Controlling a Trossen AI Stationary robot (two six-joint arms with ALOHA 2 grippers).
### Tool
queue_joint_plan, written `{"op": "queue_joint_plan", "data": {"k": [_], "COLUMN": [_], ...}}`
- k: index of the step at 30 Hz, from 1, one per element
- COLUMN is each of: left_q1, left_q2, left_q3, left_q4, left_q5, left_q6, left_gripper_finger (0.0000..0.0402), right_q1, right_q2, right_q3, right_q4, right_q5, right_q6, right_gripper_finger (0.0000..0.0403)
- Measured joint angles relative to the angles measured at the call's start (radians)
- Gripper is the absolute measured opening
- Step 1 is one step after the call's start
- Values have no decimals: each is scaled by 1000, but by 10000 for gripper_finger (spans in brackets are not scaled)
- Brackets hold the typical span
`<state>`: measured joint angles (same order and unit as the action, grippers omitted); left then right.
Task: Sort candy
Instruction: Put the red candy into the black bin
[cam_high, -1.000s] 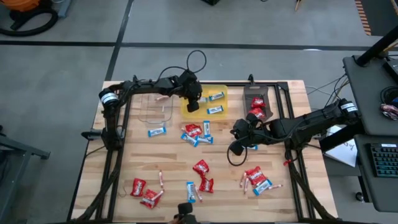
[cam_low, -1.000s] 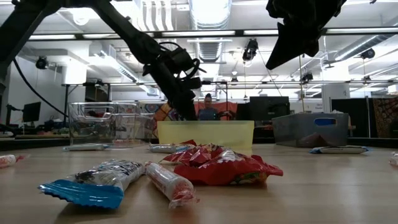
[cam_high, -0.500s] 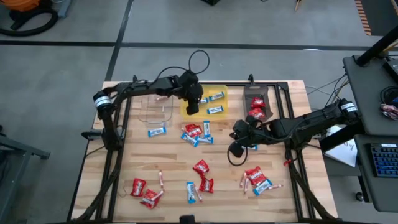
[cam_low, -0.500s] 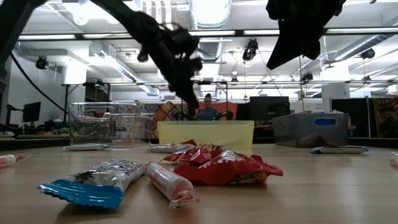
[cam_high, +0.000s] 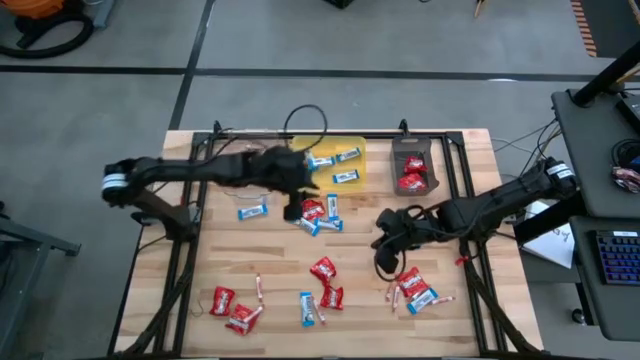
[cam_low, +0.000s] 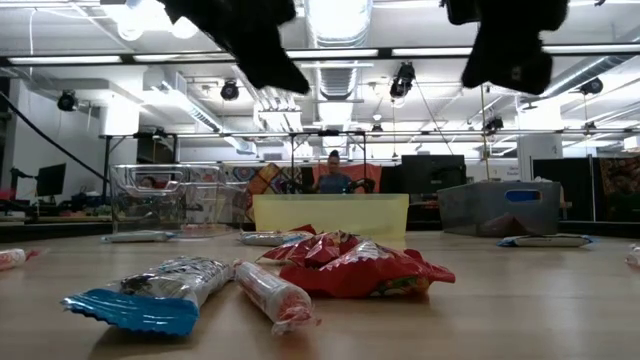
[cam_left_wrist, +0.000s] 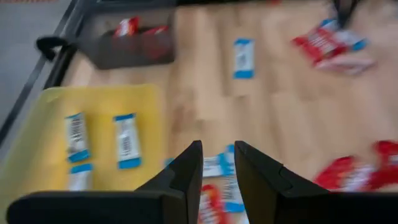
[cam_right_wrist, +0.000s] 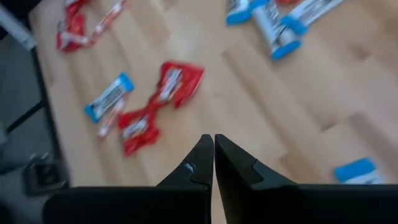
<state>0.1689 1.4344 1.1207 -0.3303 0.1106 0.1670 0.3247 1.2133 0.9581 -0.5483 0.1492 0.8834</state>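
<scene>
Candy lies scattered on the wooden table: a middle pile (cam_high: 315, 212) of red packets and blue-and-white bars, red packets (cam_high: 325, 282) nearer the front, and a cluster (cam_high: 410, 285) at the right. My left gripper (cam_left_wrist: 217, 167) hangs open and empty above the middle pile's left end (cam_high: 293, 210), just near of the yellow tray (cam_high: 335, 160). My right gripper (cam_right_wrist: 214, 154) is shut and empty. It hovers right of centre (cam_high: 382, 226), above a lone blue-and-white bar.
The yellow tray holds blue-and-white bars (cam_left_wrist: 127, 140). The dark tray (cam_high: 412, 165) holds red packets. A clear tray (cam_low: 165, 195) stands at the far left. More candy lies at the front left (cam_high: 232, 308); a lone bar (cam_high: 252, 211) rests left of the pile.
My left gripper has drawn back from over the yellow tray toward the table's near edge and risen. It now hangs over the middle pile. My right gripper has shifted a little toward the near edge and rolled its wrist, staying shut.
</scene>
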Motion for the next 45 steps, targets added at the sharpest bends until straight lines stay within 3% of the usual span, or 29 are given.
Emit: {"op": "queue_joint_plan", "data": {"k": [8,16,24,33,38,45], "left_q1": [-230,-399,-437,-437,-437,-437], "left_q2": [-173,-223,-227,-227,-227,-227], "left_q3": [-218,-285,-285,-285,-285,-285], "left_q4": [287,339,339,338,338,337], "left_q5": [-48,-345,-383,-392,-393,-425], "left_q6": [-209,-286,-290,-290,-290,-289], "left_gripper_finger": [77,77,77,77,77,77], "right_q1": [65,128,210,273,281,280], "right_q2": [0,0,0,13,77,186], "right_q3": [0,-5,-6,-30,-31,-31], "right_q4": [-56,-266,-427,-459,-425,-405], "right_q5": [-63,-149,-231,-226,-229,-235], "right_q6": [170,420,627,749,730,687], "right_gripper_finger": [9,9,9,12,46,142]}}
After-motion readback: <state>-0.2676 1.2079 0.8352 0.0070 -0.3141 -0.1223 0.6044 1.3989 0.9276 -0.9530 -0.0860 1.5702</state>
